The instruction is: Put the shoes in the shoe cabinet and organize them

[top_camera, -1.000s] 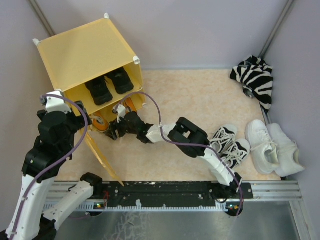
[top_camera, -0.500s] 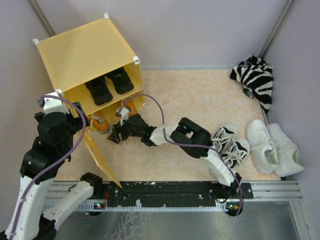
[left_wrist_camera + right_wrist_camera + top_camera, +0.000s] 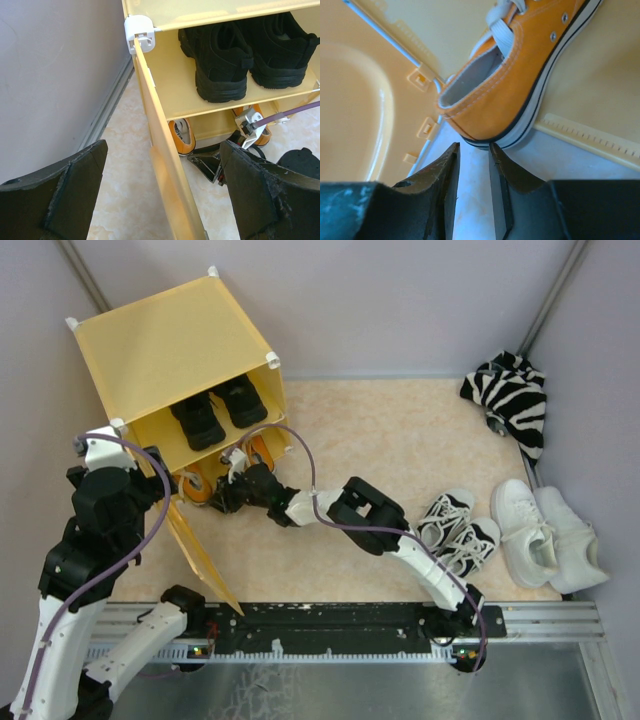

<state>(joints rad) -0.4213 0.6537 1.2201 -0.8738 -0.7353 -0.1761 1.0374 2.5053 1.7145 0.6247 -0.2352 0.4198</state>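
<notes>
1. Beige marbled table between grey walls, with a yellow cabinet standing in the far left corner, its front open.
2. Black shoes sit side by side on the cabinet's upper shelf, heels outward.
3. Orange sneakers lie in the lower compartment under that shelf. One is partly hidden behind the right arm.
4. The right end effector is at the mouth of the lower compartment. Its fingers are nearly together with only a slim gap, they hold nothing, and the tips are right at the heel sole of an orange sneaker.
5. The left end effector is spread wide beside the cabinet's left front corner. The edge of the swung-out door panel runs between its fingers, and neither finger is seen to touch it.
6. Black-and-white sneakers and white sneakers rest on the table at the right, near each other.
7. A zebra-striped cloth lies in the far right corner.
</notes>
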